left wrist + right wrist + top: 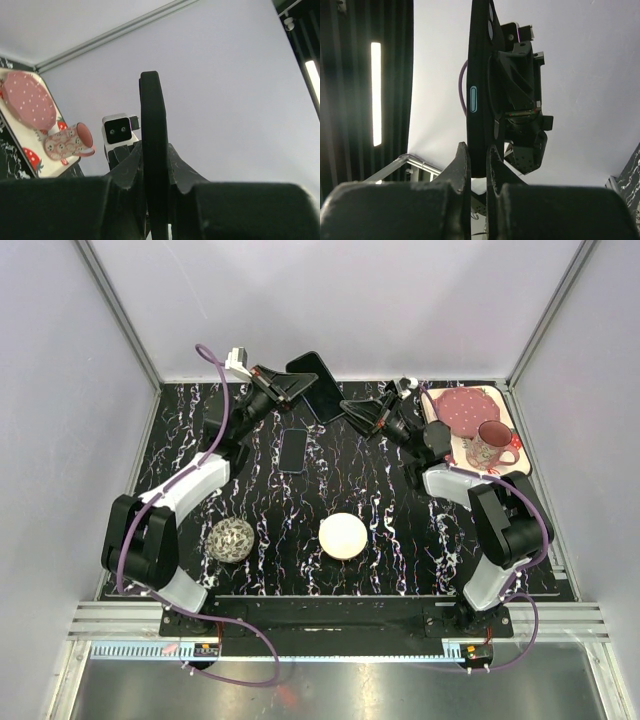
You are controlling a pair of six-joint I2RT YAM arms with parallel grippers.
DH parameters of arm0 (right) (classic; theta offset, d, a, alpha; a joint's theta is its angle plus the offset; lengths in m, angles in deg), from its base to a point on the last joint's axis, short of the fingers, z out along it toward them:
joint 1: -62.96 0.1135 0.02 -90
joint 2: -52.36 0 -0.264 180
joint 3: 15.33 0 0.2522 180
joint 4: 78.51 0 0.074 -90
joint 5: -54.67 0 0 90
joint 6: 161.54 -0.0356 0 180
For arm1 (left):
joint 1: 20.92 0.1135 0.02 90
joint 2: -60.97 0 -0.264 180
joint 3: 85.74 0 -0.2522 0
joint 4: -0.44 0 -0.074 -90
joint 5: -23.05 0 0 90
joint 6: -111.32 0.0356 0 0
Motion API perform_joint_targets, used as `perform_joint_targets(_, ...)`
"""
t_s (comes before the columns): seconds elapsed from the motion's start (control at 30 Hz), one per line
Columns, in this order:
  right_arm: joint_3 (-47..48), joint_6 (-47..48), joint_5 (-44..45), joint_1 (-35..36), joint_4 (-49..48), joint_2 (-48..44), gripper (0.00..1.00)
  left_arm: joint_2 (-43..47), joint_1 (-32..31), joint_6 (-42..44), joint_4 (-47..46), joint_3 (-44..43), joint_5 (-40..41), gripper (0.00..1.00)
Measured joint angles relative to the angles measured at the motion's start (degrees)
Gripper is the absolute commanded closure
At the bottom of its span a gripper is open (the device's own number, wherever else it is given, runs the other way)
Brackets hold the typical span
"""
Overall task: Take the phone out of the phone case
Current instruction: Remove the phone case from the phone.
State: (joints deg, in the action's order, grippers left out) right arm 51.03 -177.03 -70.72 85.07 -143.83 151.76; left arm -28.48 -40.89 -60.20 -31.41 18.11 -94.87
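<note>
A black phone case (318,380) is held up in the air at the back of the table, between both grippers. My left gripper (290,388) is shut on its left end; in the left wrist view the case (152,115) stands edge-on between the fingers (154,162). My right gripper (352,408) is shut on its right end; in the right wrist view the case (479,75) shows a side button and camera holes above the fingers (477,155). A dark blue phone (292,450) lies flat on the black marbled table (390,530), below the case and apart from it.
A strawberry-print tray (522,462) at the back right holds a pink dotted plate (460,407) and a pink mug (490,445). A white round disc (343,536) and a patterned round object (231,539) lie near the front. Grey walls enclose the table.
</note>
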Motion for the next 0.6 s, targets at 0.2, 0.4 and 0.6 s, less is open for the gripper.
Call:
perform_joint_targets(0.2,4.0,0.0,2.3,0.8,1.0,0.5,1.00,1.1,0.3,0.2,-4.3,0.3,2.7,1.00)
perform_joint_targets(0.4,5.1,0.2,4.9,1.8,1.8,0.6,0.92,1.1,0.8,-0.3,-8.3,1.6,3.8,1.00)
perform_joint_targets(0.6,5.2,0.0,5.5,1.9,2.8,0.6,0.74,1.1,0.9,-0.5,-8.9,2.4,4.6,1.00)
